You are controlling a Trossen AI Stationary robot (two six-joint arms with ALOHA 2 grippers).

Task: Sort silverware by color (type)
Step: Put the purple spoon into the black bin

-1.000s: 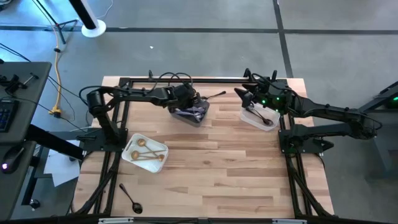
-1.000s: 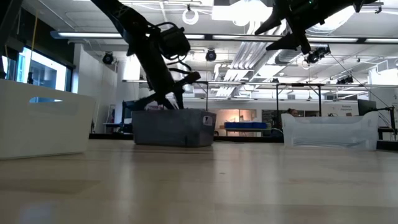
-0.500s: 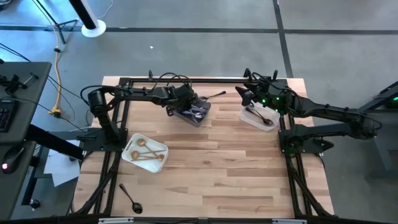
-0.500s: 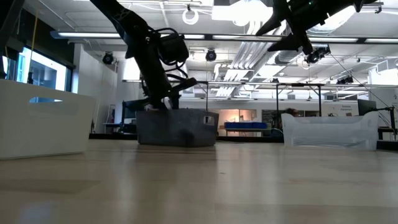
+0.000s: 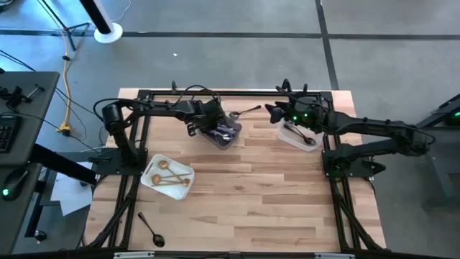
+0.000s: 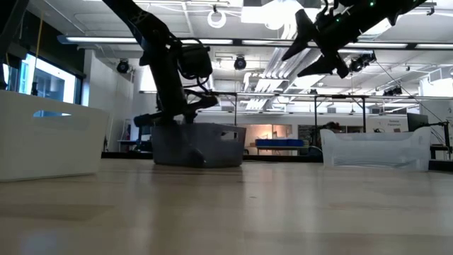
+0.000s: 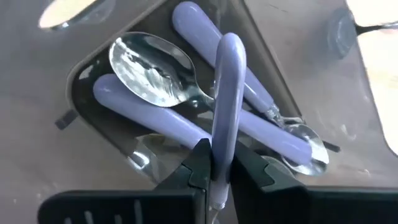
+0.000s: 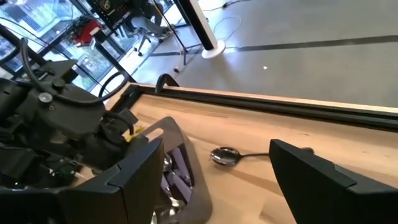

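Overhead view: at lower left, a white tray (image 5: 188, 173) holds gold spoons (image 5: 161, 167). Above centre, the left gripper (image 7: 219, 175) pinches a lilac-handled utensil (image 7: 226, 93) over the grey bin (image 5: 231, 142) (more lie inside). Upper right, the right gripper (image 5: 273, 114) hovers spread wide, nothing held.

The middle and near half of the wooden table (image 5: 259, 194) lie bare, so a gripper could cross there freely, with only the white tray (image 5: 185, 171) near the left edge and a lone black spoon (image 5: 152, 229) at the near left corner to skirt. Along the far edge it is crowded: the left gripper (image 5: 210, 122) sits right over the grey bin (image 5: 228, 141), the right gripper (image 5: 274, 114) hangs raised just beside the clear tub (image 5: 290, 137), and a black spoon (image 5: 245, 112) lies in the narrow gap between them.
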